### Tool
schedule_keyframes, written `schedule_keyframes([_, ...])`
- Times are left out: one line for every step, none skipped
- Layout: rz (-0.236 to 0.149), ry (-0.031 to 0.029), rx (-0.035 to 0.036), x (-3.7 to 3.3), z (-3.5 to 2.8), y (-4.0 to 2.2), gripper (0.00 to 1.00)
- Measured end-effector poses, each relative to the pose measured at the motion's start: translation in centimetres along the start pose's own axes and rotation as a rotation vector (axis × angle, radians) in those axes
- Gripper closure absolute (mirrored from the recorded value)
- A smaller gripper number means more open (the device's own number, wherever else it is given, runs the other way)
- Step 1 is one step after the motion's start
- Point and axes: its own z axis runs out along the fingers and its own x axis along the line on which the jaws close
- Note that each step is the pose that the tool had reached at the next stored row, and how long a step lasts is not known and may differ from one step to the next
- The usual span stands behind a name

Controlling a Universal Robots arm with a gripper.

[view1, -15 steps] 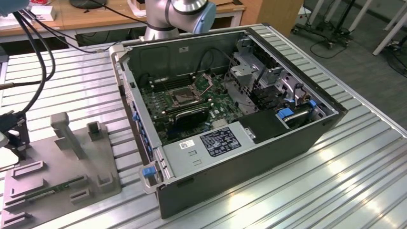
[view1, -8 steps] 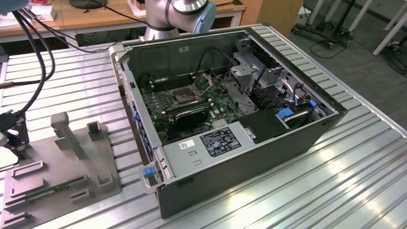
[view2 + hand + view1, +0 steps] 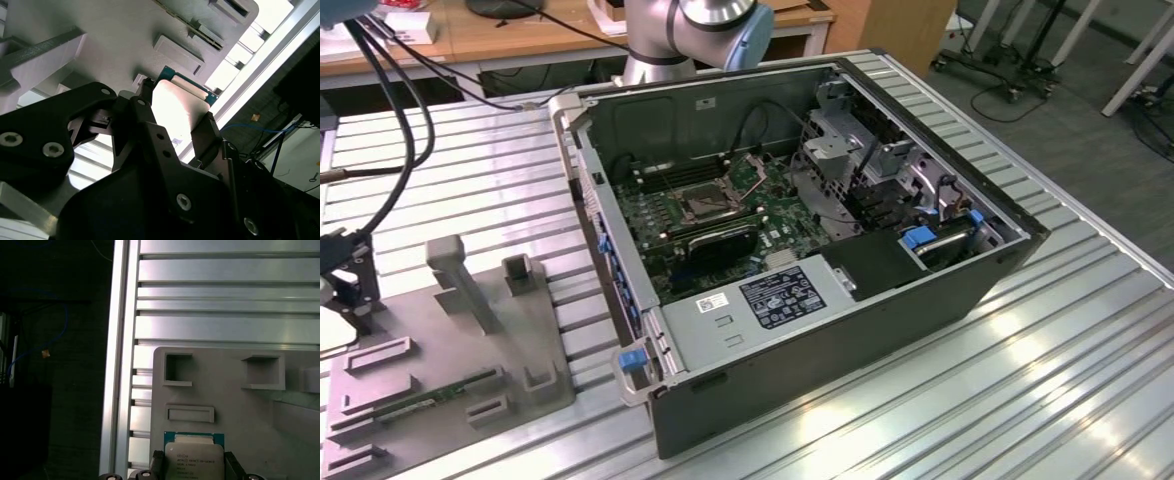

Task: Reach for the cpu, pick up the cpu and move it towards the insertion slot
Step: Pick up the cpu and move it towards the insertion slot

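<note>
Pincer: my pincer (image 3: 176,112) is set astride the cpu. It is pinching the cpu.
Cpu: the cpu (image 3: 194,456) is held metal face up above the grey fixture plate (image 3: 235,405), near the plate's corner and close to the desk's (image 3: 225,305) edge.
Insertion slot: the insertion slot (image 3: 699,205) sits on the motherboard (image 3: 638,218) inside the open computer case (image 3: 854,320), well apart from the plate, toward the desk's middle.
Progress: reach judged complete; cpu lifted off the plate.
Risk, grip: contact falls on thin edges, so an uneven hold would likely tilt or drop the cpu.
Risk, place: a slip here could send the cpu over the desk's edge.
Risk, route: the case wall stands between plate and slot, and a low carry could strike it.
</note>
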Motion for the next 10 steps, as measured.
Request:
schedule_keyframes([0.0, 0.0001, 0.0001, 0.0, -0.02, 0.0, 0.45])
schedule_keyframes([0.0, 0.0, 0.0002, 0.0, -0.04, 0.0, 0.45])
schedule_keyframes([0.0, 0.0, 0.0002, 0.0, -0.06, 0.0, 0.45])
schedule_keyframes([0.0, 0.0001, 0.0003, 0.0, -0.09, 0.0, 0.45])
schedule_keyframes([0.0, 0.0, 0.0003, 0.0, -0.11, 0.01, 0.45])
schedule_keyframes([0.0, 0.0002, 0.0004, 0.0, -0.16, 0.0, 0.45])
schedule_keyframes([0.0, 0.0003, 0.0005, 0.0, -0.22, 0.0, 0.45])
schedule_keyframes([0.0, 0.0002, 0.0005, 0.0, -0.26, 0.01, 0.45])
schedule_keyframes([0.0, -0.0001, 0.0004, 0.0, -0.29, 0.01, 0.45])
schedule_keyframes([0.0, -0.0002, 0.0004, 0.0, -0.32, 0.01, 0.45])
